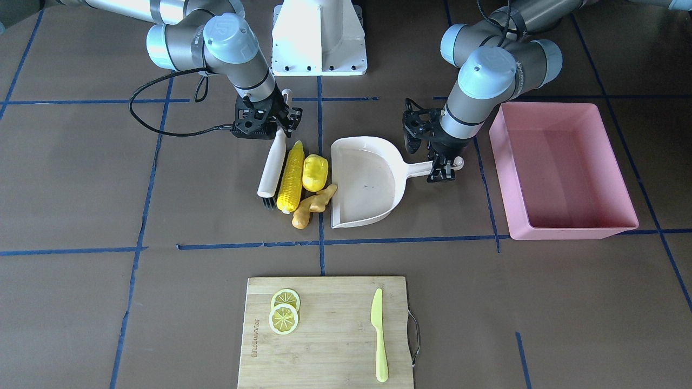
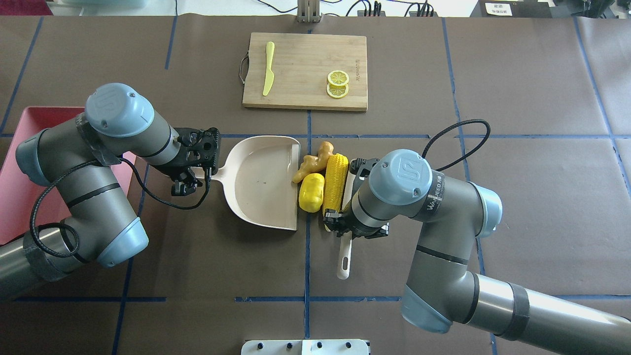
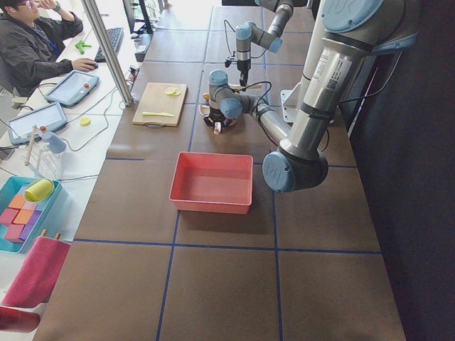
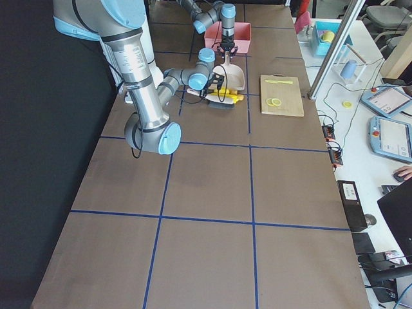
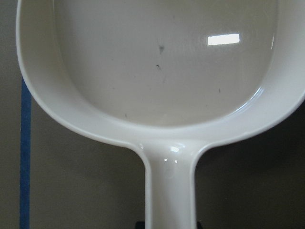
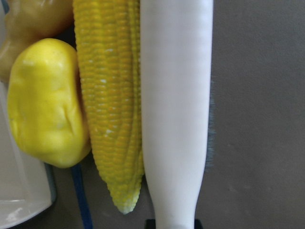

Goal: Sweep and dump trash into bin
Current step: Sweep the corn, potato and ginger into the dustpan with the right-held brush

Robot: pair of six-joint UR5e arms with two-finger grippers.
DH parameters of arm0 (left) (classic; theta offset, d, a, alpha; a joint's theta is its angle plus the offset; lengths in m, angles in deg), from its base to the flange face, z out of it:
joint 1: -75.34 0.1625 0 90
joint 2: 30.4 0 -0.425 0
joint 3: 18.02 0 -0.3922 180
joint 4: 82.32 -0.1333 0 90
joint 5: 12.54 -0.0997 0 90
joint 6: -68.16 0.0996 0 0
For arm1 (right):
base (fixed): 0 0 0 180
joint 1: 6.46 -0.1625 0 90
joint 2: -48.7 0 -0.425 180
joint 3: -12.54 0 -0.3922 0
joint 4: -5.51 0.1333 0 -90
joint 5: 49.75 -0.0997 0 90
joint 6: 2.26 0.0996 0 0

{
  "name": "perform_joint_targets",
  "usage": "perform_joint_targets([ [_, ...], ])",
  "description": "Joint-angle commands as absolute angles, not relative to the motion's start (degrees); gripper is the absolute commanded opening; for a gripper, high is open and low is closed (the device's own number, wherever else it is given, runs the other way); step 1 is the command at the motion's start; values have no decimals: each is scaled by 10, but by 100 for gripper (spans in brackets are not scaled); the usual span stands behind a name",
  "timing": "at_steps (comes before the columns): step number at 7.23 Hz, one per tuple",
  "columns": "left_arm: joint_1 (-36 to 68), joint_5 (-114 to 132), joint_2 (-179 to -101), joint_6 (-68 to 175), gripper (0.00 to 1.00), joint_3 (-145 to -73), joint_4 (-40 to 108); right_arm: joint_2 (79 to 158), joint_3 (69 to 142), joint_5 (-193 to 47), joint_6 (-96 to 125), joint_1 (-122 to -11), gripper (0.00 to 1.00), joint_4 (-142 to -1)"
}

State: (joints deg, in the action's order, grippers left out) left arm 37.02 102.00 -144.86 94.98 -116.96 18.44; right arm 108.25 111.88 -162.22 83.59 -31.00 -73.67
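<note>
Seen from across the desk, the right tool was closed on the handle of a white brush. The brush lay lengthwise against the corn cob. The yellow lump touched the cob's other side. The ginger root lay at their near end, its tip at the open mouth of the cream dustpan. The left tool was clamped on the dustpan's handle. The pink bin stood just right of that handle, holding none of the trash. Nearer the camera, a cutting board carried two lemon slices and a green knife.

From overhead, all three pieces sat packed between brush and dustpan lip, and the bin showed at the far left, partly behind the left arm.

Both side views showed this cluster too small to add detail.

The left wrist camera showed the dustpan's bare inside with a few dark specks.

The right wrist camera showed brush, cob and lump pressed side by side.
</note>
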Motion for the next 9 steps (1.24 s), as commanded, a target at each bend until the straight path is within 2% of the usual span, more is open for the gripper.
perform_joint_targets([
  [1, 370, 1021, -1448, 950, 0, -1171, 184, 1065, 1109, -1621, 837, -310, 0, -738],
  [5, 370, 1021, -1448, 950, 0, -1174, 184, 1018, 1073, -1621, 844, -310, 0, -739],
  [9, 373, 1023, -1457, 951, 0, -1172, 148, 1008, 1075, -1626, 843, -310, 0, -739],
])
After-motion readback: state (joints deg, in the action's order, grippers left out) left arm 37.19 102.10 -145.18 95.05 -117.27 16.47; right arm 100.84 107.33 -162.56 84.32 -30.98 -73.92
